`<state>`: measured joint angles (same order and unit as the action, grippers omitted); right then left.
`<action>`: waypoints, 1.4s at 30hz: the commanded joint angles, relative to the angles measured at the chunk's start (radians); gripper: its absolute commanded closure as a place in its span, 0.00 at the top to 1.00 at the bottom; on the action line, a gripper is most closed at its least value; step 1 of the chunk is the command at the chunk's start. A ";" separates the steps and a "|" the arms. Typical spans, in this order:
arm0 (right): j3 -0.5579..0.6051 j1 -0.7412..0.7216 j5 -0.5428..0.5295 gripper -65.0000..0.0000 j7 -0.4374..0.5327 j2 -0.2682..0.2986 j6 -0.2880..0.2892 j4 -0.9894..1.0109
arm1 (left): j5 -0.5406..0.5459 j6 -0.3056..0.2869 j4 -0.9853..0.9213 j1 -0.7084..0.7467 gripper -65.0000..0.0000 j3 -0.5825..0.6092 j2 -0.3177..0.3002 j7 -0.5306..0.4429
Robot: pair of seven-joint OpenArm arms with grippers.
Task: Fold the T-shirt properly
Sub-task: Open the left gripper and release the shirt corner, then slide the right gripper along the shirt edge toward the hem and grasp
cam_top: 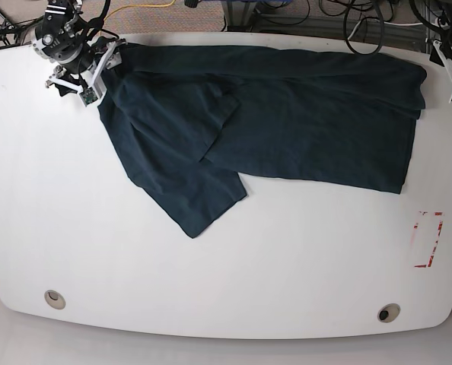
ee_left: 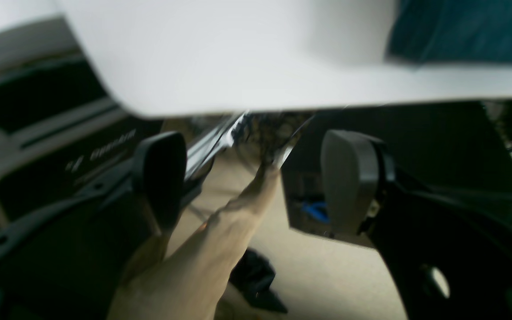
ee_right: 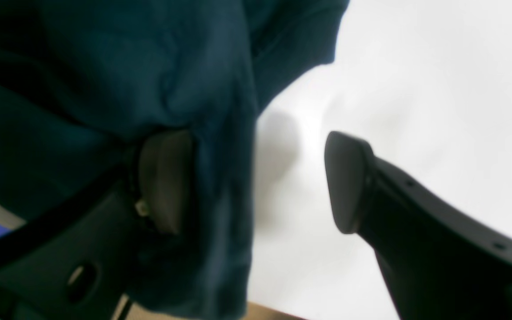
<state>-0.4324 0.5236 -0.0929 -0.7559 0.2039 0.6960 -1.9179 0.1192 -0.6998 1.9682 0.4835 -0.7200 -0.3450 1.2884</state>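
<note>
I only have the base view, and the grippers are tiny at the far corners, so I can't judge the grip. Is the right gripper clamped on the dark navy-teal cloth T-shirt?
Observer: No. In the right wrist view the right gripper has its jaws wide apart. The dark navy-teal cloth T-shirt hangs against one finger only.
Operator: And the other finger?
Observer: That black finger is bare, with only the white table top behind it.
Operator: What about the left gripper?
Observer: In the left wrist view the left gripper is open with nothing between its jaws. It is seen against the floor beyond the table's edge.
</note>
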 commanded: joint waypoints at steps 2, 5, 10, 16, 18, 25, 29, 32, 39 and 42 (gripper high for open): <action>-0.004 -0.003 -0.009 0.69 0.022 -0.010 0.002 -0.067 | 0.006 0.002 0.018 -0.047 0.69 -0.005 0.008 -0.008; -0.004 -0.004 -0.014 0.69 0.022 -0.013 0.002 -0.085 | 0.012 0.002 0.018 -0.072 0.69 -0.005 0.037 -0.006; -0.001 -0.012 -0.015 0.69 0.022 -0.014 0.002 -0.090 | 0.015 0.002 0.018 -0.093 0.69 0.010 0.047 -0.005; -0.001 -0.070 -0.015 0.69 0.022 -0.068 0.002 -0.088 | 0.015 0.002 0.015 -0.124 0.69 0.009 0.068 -0.008; 0.005 -0.089 -0.015 0.69 0.022 -0.082 0.002 -0.087 | 0.009 0.002 0.013 -0.145 0.69 0.004 0.088 -0.010; 0.054 -0.184 -0.003 0.69 0.020 -0.120 0.002 -0.064 | 0.012 0.002 0.006 -0.219 0.68 0.007 0.096 -0.011; 0.086 -0.251 0.028 0.69 0.020 -0.125 0.002 -0.030 | 0.012 0.002 0.001 -0.286 0.68 0.007 0.126 -0.013; 0.093 -0.302 0.058 0.69 0.020 -0.129 0.002 0.015 | 0.009 0.002 0.001 -0.343 0.68 0.007 0.148 -0.013; 0.048 -0.448 0.098 0.68 0.023 -0.148 0.002 0.153 | 0.009 0.002 0.003 -0.417 0.68 0.009 0.160 -0.011; 0.022 -0.501 0.097 0.68 0.025 -0.145 0.002 0.211 | 0.009 0.002 0.004 -0.434 0.68 0.010 0.162 -0.011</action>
<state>-0.3985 0.0647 0.0189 -0.7532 0.0498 0.6987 -1.7271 0.1303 -0.6975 1.9541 0.0662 -0.7063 -0.1688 1.2842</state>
